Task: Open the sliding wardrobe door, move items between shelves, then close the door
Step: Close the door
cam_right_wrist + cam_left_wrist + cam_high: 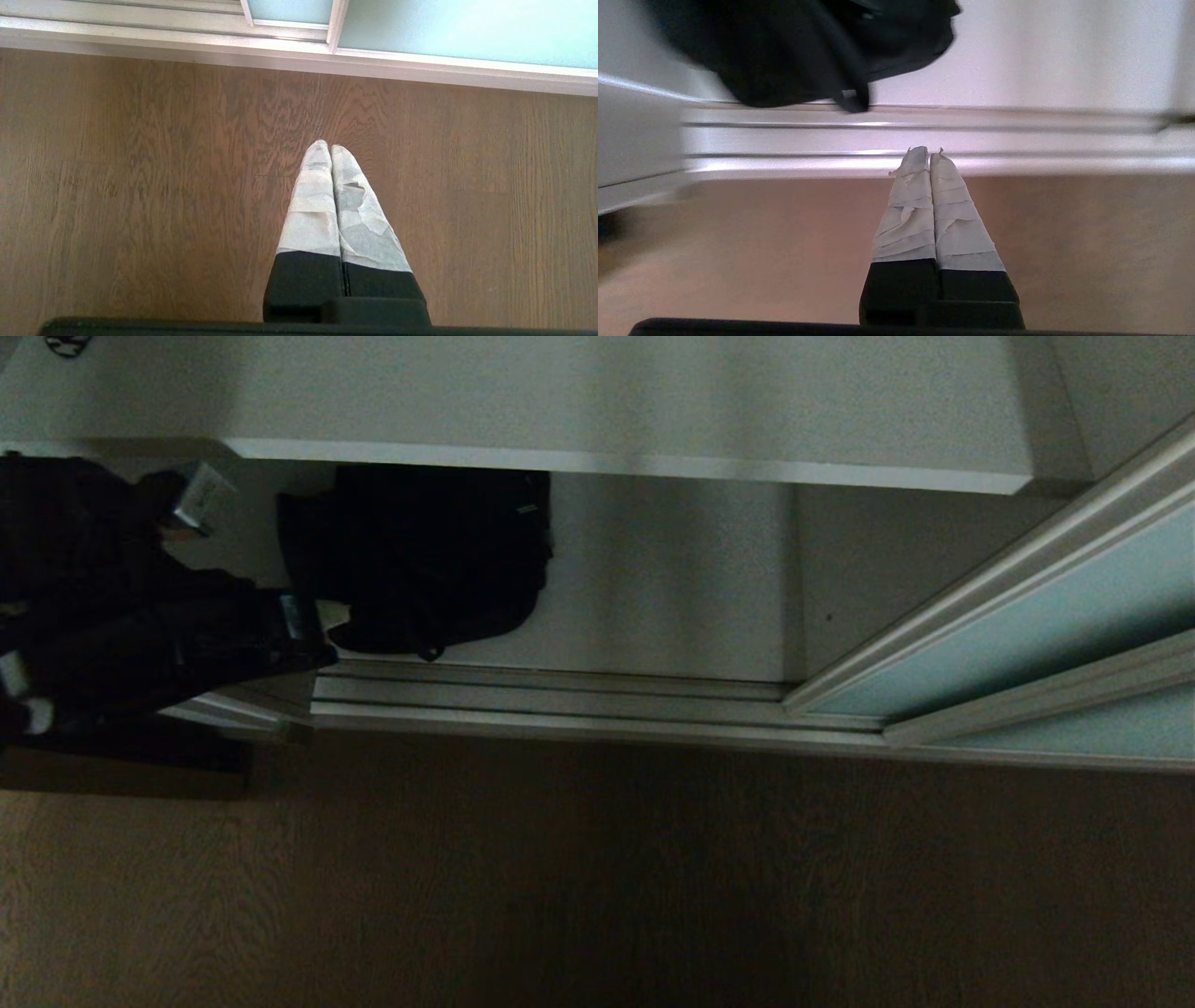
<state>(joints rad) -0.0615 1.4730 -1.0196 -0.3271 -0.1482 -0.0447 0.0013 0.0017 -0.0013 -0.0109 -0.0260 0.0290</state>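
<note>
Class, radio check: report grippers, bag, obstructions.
Left gripper shut, empty, short of floor track. Right gripper shut, parked over floor. Black bag on bottom shelf. Nothing blocking.

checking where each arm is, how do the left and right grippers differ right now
The left gripper points at the ribbed silver floor track, with the black bag on the wardrobe's bottom board just beyond; the right gripper points at bare wooden floor, short of the frosted glass door. The left arm shows in the head view; the right does not. Both are shut, holding nothing, fingers wrapped in pale tape.
</note>
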